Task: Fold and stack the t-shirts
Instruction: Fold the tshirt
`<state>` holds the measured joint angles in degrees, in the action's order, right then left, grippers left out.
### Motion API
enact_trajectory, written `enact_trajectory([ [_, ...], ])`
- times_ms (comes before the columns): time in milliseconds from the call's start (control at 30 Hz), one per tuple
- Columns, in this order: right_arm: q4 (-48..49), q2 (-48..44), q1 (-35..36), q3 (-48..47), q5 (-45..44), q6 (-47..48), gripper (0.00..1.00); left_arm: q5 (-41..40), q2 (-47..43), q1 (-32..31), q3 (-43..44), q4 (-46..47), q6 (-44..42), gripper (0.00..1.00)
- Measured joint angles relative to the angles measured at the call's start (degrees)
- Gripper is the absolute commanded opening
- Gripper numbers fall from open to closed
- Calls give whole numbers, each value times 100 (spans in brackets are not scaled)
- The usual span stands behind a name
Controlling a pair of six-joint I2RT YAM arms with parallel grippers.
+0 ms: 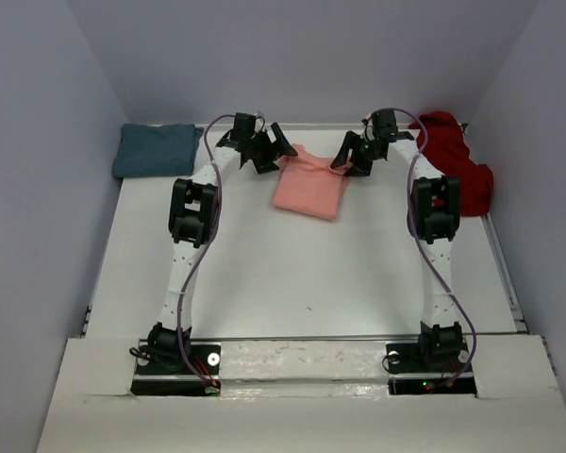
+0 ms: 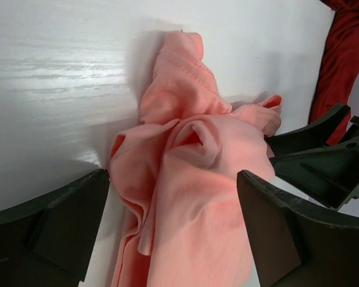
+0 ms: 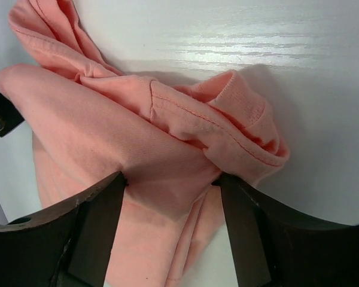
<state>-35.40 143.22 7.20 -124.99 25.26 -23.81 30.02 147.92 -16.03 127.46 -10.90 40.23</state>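
Progress check: roughly a third of the way, by the look of it. Teal t-shirt [image 1: 156,149] sits as a tidy folded block well off to the outer side of the left gripper [image 1: 270,151], so that one reads as done. Salmon-pink t-shirt [image 1: 309,187] lies on the tabletop [image 1: 302,283] right between the two grippers, folded down to a smallish rectangle, with its far edge in among both sets of fingers. Dark red t-shirt [image 1: 457,162] is a crumpled heap on the outer side of the right gripper [image 1: 351,156], not folded at all. Nothing is stacked yet, so what's left is probably tidying the pink one, folding the red one and piling all three.

The left gripper stands wide apart with pink cloth lying loose in the gap, nothing pinched. The right gripper is parted too, a bit less. Bunched fabric brushes both inner faces, but it looks more like resting than clamped.

The overhead view makes the pink fold look neat. The wrist cameras disagree, showing a ribbed edge rolled over and plenty of rumples there. Only the overhead shows the teal one. The left wrist view also catches red cloth beyond the right gripper's fingers.
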Motion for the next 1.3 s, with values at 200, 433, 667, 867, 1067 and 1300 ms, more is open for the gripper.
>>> enact_trajectory([
  [200, 26, -155, 0, 179, -101, 4, 73, -138, -562, 7, -555, -385, -310, 99],
  [433, -31, -839, -66, 651, -190, 48, 78, -223, -1414, 7, -1091, -638, -669, 99],
  [667, 98, -1779, -157, 931, 87, 0, 84, -205, -1639, 13, -1165, -695, -807, 99],
  [867, 614, -2369, -472, 2111, 708, -304, 84, -153, -1639, 28, -1174, -761, -885, 99],
  [1067, 1102, -2258, -809, 3298, 1141, -901, 84, -66, -1528, 76, -1147, -754, -1014, 99],
  [1300, 1718, -2098, -748, 3510, 1434, -1207, 84, -17, -1154, 153, -1119, -785, -1132, 99],
])
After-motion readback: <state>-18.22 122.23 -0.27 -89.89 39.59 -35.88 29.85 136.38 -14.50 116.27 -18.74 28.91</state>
